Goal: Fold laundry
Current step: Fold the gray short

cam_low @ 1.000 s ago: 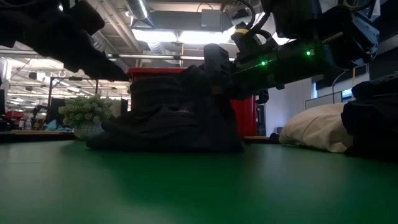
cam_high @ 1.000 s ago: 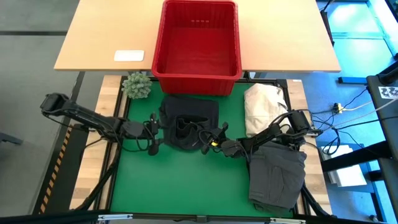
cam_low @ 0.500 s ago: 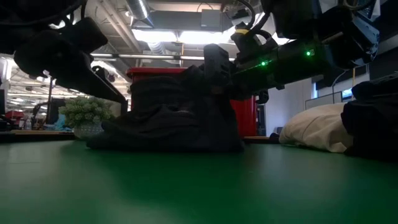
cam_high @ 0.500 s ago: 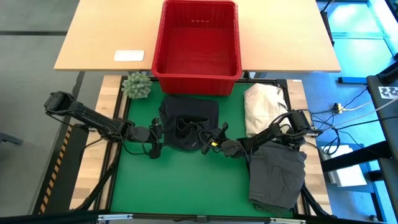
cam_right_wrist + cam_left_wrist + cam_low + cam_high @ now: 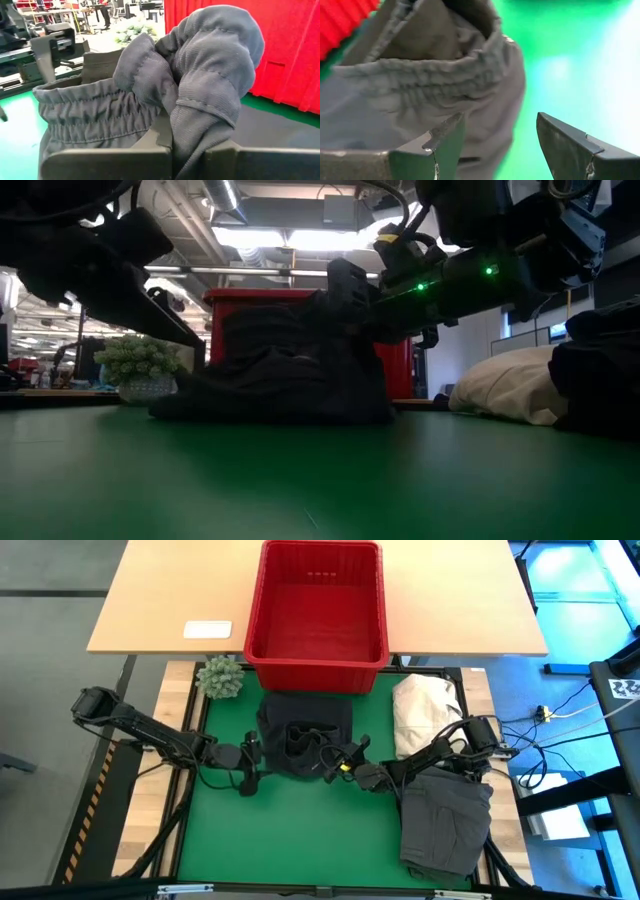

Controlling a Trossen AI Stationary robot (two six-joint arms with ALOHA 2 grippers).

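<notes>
on your left in the high view, a small potted plant (image 5: 220, 677) sits at the mat's far corner, clear of the work. nearer in, the left gripper (image 5: 247, 762) hovers just beside the left edge of the dark grey garment (image 5: 303, 735), and its jaws stand wide with nothing between them; the left wrist view shows the two fingers (image 5: 442, 145) apart, with the gathered elastic waistband (image 5: 430, 82) right ahead of them. that garment lies bunched on the green mat (image 5: 290, 830), just in front of the red basket (image 5: 317, 602). the right gripper (image 5: 333, 766) is clamped tight on a fold of the same garment, lifting a puckered ridge of ribbed cloth off the pile, as the right wrist view shows. further right lie a cream-white cloth heap (image 5: 425, 710) and another dark grey garment (image 5: 445, 820), both untouched.

expect this cloth to be light, limp and fairly grippy, so it should sag and drape wherever you don't support it, and a single pinch will only bunch it further. i'd take the waistband with your left fingers, since the stitched elastic gives the firmest edge, then draw the two holds apart to spread it flat before folding
</notes>
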